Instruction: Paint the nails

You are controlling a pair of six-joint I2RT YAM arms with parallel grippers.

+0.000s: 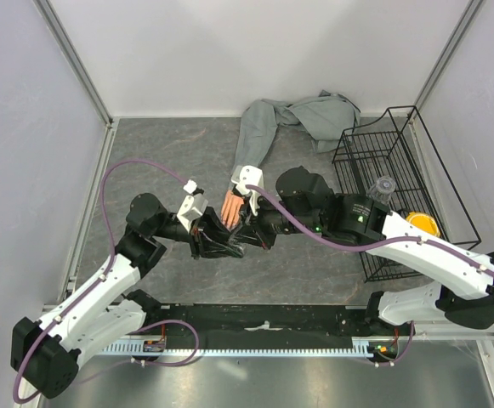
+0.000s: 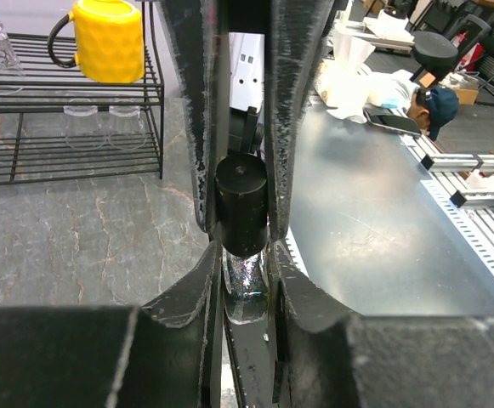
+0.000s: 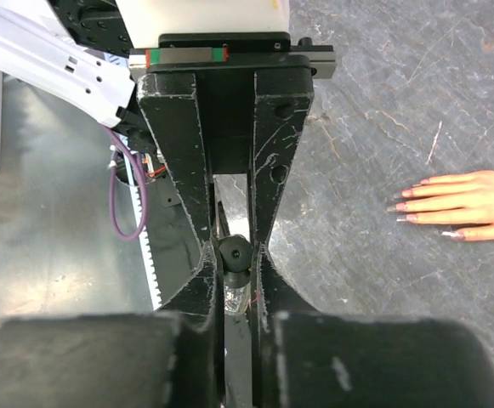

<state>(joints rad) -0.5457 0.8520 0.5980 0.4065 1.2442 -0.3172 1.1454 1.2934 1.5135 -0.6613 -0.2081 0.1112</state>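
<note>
The left gripper point(image 2: 245, 276) is clamped on the glass body of a small bottle point(image 2: 245, 293), and the right gripper point(image 3: 234, 272) meets it tip to tip, its fingers closed right by the black cap point(image 2: 242, 208). Both hang high over the grey table point(image 1: 170, 153), near its middle. Just beyond them, on the far side, the mannequin hand point(image 1: 231, 206) lies flat with its fingers pointing near (its grey sleeve point(image 1: 259, 136) trails away to the far wall). The nails point(image 3: 404, 206) look pinkish and glossy. A black wire rack point(image 1: 383, 153) at the right holds a yellow mug point(image 2: 106, 38).
</note>
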